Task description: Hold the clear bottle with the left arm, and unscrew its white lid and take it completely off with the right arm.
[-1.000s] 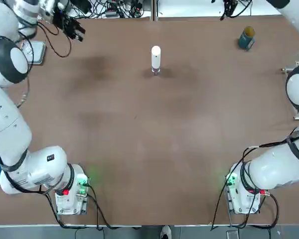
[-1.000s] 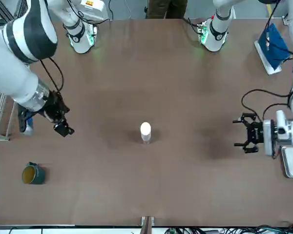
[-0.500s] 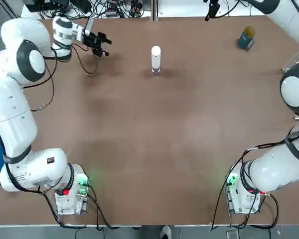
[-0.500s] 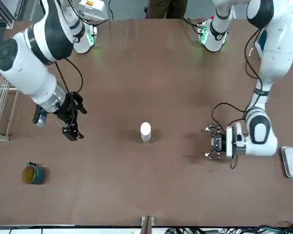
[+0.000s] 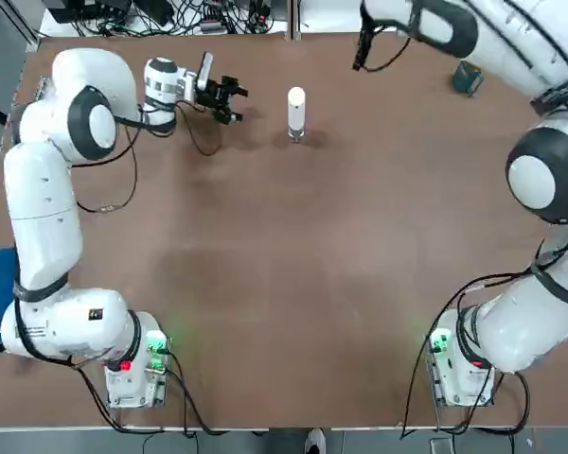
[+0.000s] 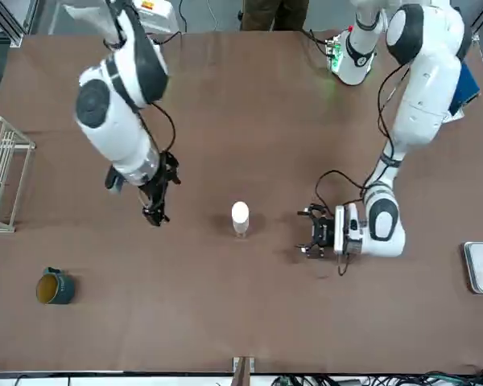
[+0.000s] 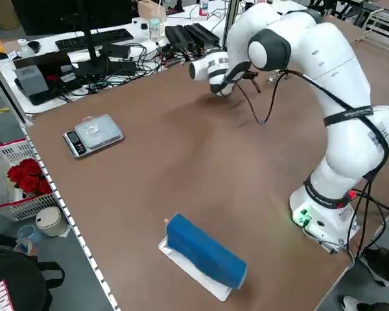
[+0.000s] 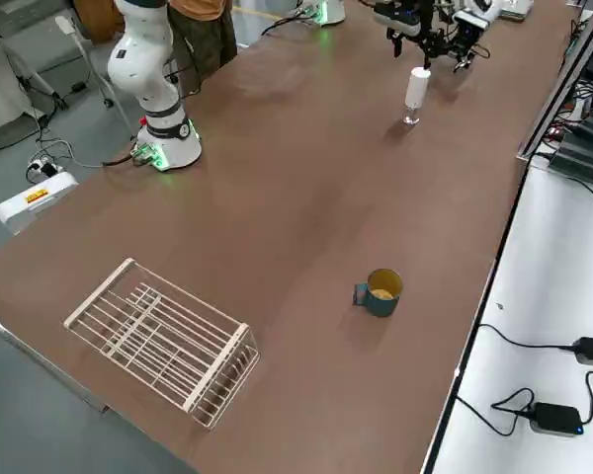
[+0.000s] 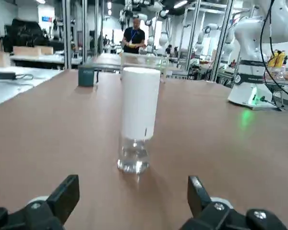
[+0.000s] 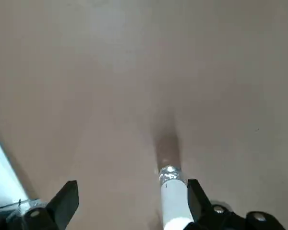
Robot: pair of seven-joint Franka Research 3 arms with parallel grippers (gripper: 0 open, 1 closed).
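The clear bottle [image 5: 296, 135] stands upright at the far middle of the table, with the tall white lid [image 5: 296, 102] on it. My left gripper [image 5: 237, 102] lies low and level a short way to the bottle's left. It points at the bottle with its jaws open and holds nothing. In the left wrist view the lid [image 9: 140, 103] and the bottle [image 9: 133, 158] stand ahead of the open fingers [image 9: 62, 196]. My right gripper [image 6: 154, 212] hangs open above the table on the bottle's other side, apart from it. Its wrist view looks down on the lid [image 10: 175, 206].
A teal jar with a yellow top [image 5: 469, 76] stands at the far right, and a wire rack [image 8: 168, 336] lies nearer to me at the right edge. A small scale [image 7: 93, 135] and a blue roll [image 7: 204, 253] lie on the table's left side.
Both arms have swung in from the table's far corners toward the bottle. The left gripper now sits close beside it. Both grippers stay open, and the bottle has not moved.
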